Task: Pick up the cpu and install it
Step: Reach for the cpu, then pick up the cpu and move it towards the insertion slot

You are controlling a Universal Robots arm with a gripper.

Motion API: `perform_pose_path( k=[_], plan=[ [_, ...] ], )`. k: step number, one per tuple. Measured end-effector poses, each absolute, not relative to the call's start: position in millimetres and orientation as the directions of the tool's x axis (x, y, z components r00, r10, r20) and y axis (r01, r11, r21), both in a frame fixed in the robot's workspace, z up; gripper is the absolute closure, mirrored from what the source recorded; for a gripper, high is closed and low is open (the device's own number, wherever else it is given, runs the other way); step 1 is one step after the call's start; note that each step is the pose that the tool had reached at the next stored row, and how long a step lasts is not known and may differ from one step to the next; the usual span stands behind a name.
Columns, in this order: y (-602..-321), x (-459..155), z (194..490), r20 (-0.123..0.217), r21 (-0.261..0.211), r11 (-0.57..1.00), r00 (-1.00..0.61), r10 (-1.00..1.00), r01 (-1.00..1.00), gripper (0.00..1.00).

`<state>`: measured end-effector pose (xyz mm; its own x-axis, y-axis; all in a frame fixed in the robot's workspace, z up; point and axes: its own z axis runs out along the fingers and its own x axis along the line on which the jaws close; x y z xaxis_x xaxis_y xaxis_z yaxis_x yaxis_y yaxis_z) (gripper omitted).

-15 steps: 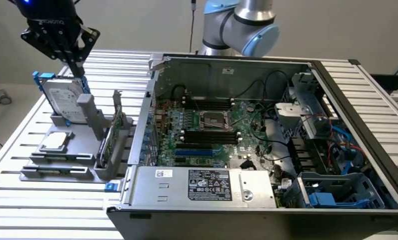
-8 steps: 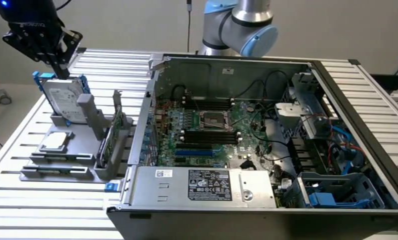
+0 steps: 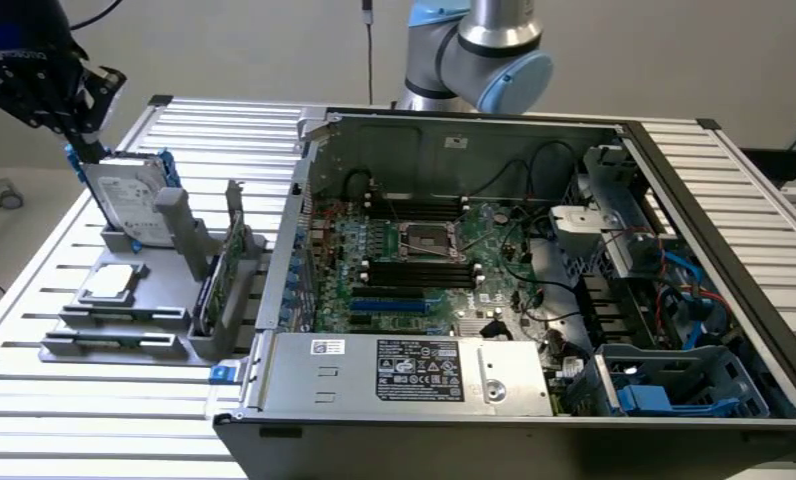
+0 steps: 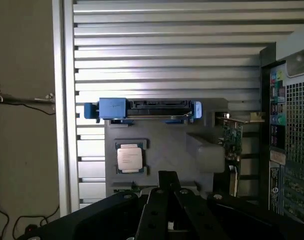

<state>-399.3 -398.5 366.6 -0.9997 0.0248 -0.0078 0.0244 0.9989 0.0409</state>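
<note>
The cpu (image 3: 111,283) is a small silver square lying flat in a recess of the grey holder (image 3: 118,320) on the slatted table, at the exterior view's left. In the wrist view the cpu (image 4: 129,159) lies below me, a little aside from my fingertips. My gripper (image 3: 89,148) hangs high above the holder, over the upright hard drive (image 3: 131,205), well clear of the cpu. Its dark fingers (image 4: 166,187) come together with nothing between them. The dark metal-framed socket (image 3: 425,240) sits in the middle of the motherboard inside the open computer case.
The open case (image 3: 532,280) takes up the exterior view's right, with cables, memory slots and a power supply (image 3: 412,370) at its front. A hard drive with blue rails (image 4: 142,107) and an expansion card (image 3: 225,270) stand upright in the holder. Bare slatted table (image 3: 105,420) surrounds it.
</note>
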Motion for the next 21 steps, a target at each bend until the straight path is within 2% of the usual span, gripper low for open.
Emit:
perform_pose_path(
  k=[7,21],
  plan=[
    [-397.8,-428.6,362.2,-0.002,0.038,0.999,-1.000,0.025,0.025,0.89],
    [-397.8,-428.6,362.1,-0.003,0.038,0.999,-1.000,0.025,0.025,0.88]
  ],
)
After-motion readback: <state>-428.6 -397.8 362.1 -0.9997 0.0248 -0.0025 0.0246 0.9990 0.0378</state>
